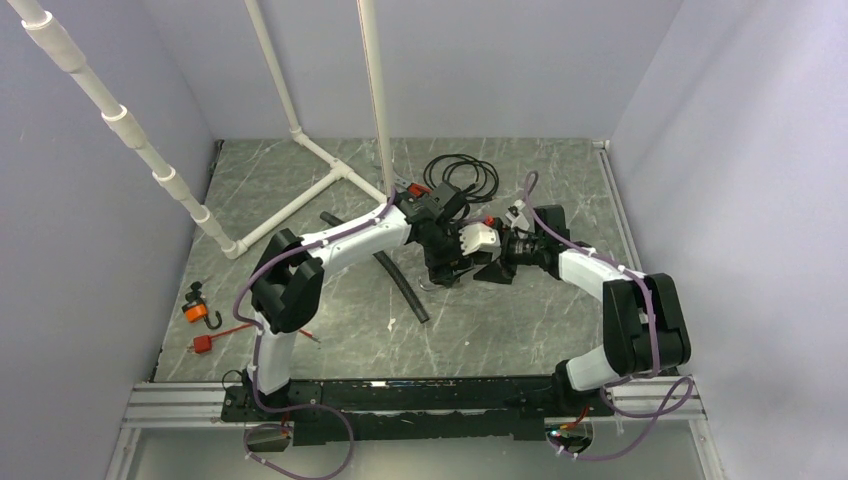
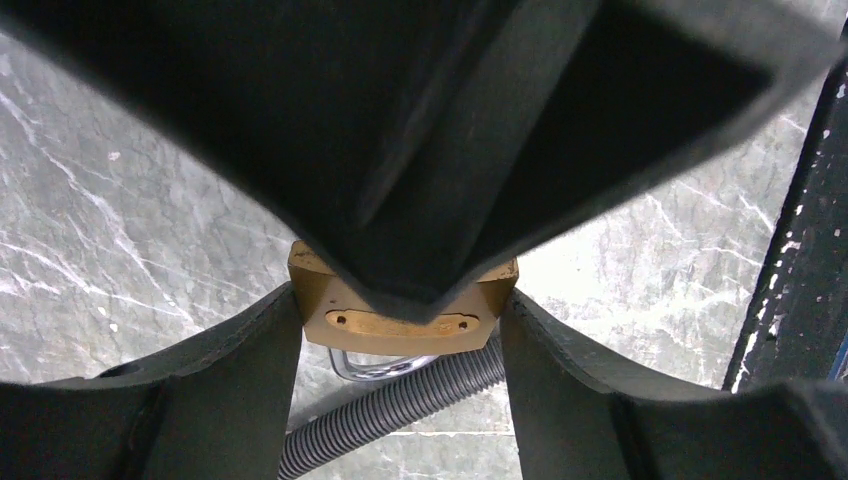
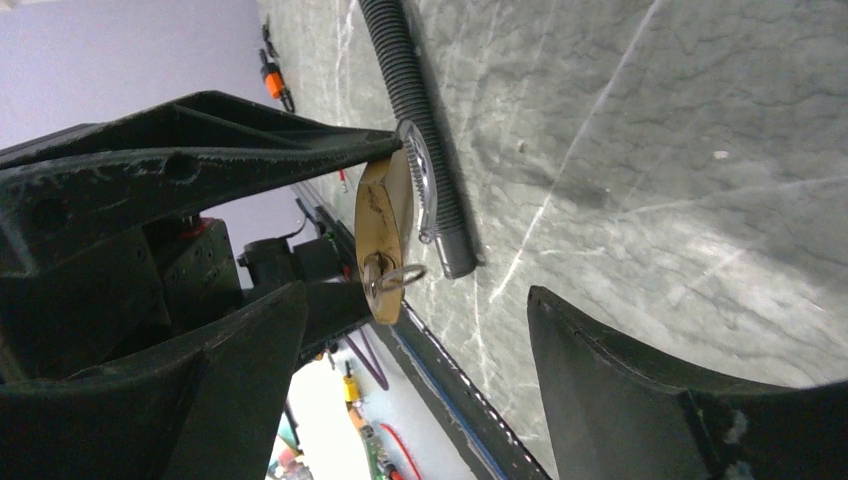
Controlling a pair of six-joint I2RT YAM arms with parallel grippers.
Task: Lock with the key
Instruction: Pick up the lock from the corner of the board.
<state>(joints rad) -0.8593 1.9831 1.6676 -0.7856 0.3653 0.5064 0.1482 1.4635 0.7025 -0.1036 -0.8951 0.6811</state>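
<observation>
Two robot arms meet at centre of the top view, above a grey marble-look table [image 1: 520, 330]. The left gripper [image 2: 400, 312] is clamped on a brass padlock [image 2: 400, 328], one finger on each side of the body. The padlock is held off the table, lower centre of the left wrist view, w/ its chrome shackle [image 2: 378, 368] showing beneath. In the right wrist view the padlock sits centre-left, edge-on, and a key [image 3: 392, 277] sticks out of its base. The right gripper [image 3: 418, 300] has its fingers spread wide, lower left and lower right of frame. The key is in the gap between them, but nothing is gripped.

Progress, as a judgement: the key looks inserted and the lock is steadied, so approx. halfway. Left to do: the right gripper closes on the key and turns it; the shackle may need pressing home.

Hard to make out:
- Whether the shackle is seated or sprung open: can't tell from either wrist view.
- A large dark shape, prob. the other gripper, fills the upper left wrist view and hides most of the padlock.
- In the top view the padlock and key are lost among the grippers.

A black ribbed hose [image 3: 420, 120] lies on the table behind.
</observation>
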